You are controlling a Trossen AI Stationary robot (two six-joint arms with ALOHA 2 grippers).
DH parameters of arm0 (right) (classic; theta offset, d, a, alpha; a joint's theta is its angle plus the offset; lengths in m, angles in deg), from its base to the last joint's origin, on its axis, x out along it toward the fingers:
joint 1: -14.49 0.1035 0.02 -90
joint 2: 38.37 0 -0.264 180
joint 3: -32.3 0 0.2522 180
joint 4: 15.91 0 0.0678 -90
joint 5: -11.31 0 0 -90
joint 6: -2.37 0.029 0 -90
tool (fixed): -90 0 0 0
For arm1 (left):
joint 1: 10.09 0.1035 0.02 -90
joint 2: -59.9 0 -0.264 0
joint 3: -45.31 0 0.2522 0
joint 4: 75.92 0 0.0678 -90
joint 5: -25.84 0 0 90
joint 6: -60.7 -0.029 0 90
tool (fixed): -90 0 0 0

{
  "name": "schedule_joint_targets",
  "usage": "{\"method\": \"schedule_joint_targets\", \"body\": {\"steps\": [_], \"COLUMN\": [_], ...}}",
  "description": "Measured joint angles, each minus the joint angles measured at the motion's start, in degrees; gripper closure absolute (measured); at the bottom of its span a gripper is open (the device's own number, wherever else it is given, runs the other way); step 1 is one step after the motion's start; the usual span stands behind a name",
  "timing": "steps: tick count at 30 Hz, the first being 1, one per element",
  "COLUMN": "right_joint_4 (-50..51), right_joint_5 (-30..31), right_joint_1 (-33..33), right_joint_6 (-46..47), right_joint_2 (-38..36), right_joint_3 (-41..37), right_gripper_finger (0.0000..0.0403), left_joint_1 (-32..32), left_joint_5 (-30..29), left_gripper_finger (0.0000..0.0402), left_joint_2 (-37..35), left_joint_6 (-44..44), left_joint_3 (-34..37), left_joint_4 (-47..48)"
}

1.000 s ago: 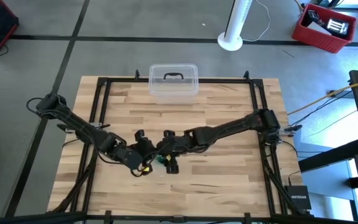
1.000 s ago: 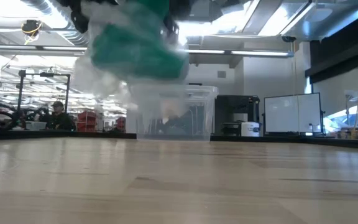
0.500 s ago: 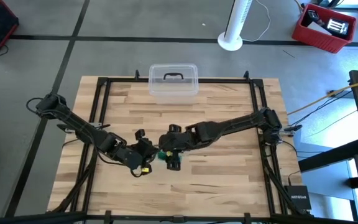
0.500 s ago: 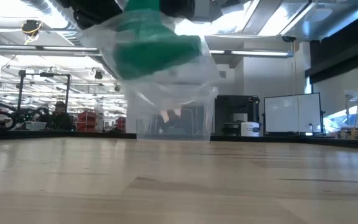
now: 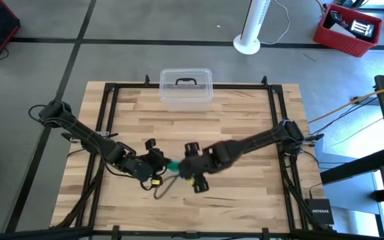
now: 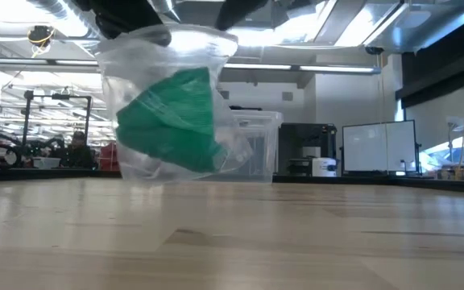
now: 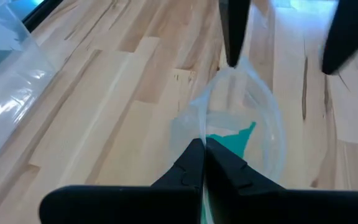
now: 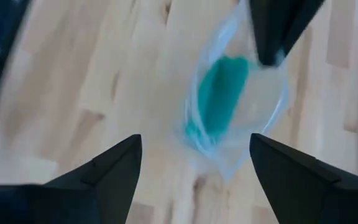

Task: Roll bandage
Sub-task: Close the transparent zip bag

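High view: we see the left gripper [image 5: 157, 162] clenched on a clear plastic bag [image 5: 173, 167] mid-table, right gripper [image 5: 197, 181] just beside it, jaws released, nothing held; lidded clear bin [image 5: 186, 87] sits at the far edge. Low view: bag [image 6: 171, 105] hangs off the table w/ the bandage [image 6: 174, 121] bunched inside, prob. lifted so it can be pulled free. Left wrist: fingers pinch the bag's rim. Right wrist: wide-open fingers, bag hanging ahead.

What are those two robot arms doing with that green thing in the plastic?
The left gripper is shut on the edge of a clear plastic wrapper, holding it above the wooden table. The teal bandage sits inside it. The right gripper is open beside the wrapper, holding nothing. No rolling has begun yet.
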Motion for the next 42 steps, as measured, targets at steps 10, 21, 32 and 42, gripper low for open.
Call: {"method": "schedule_joint_targets", "body": {"steps": [10, 21, 32, 42], "right_joint_4": [-19.23, -65.17, -45.75, -54.94], "right_joint_5": [3.70, -7.21, -13.08, -12.27], "right_joint_1": [-0.55, -3.53, -3.11, 0.62], "right_joint_6": [1.73, 7.15, 2.44, 4.15], "right_joint_2": [-9.82, -18.61, -19.79, -36.36], "right_joint_3": [-23.89, -50.26, -50.55, -68.93], "right_gripper_finger": [0.0102, 0.0102, 0.0102, 0.0102], "left_joint_1": [-2.75, -1.40, -0.52, -0.53], "left_joint_5": [0.58, 0.46, 0.40, 0.41], "left_gripper_finger": [0.0401, 0.0401, 0.0401, 0.0401], "left_joint_2": [-0.24, -0.02, 0.21, 4.89], "left_joint_6": [-2.75, -4.98, 1.79, 3.44], "left_joint_3": [0.02, 0.02, 0.02, 0.02], "left_joint_4": [-3.40, -3.41, -5.17, -10.27]}}
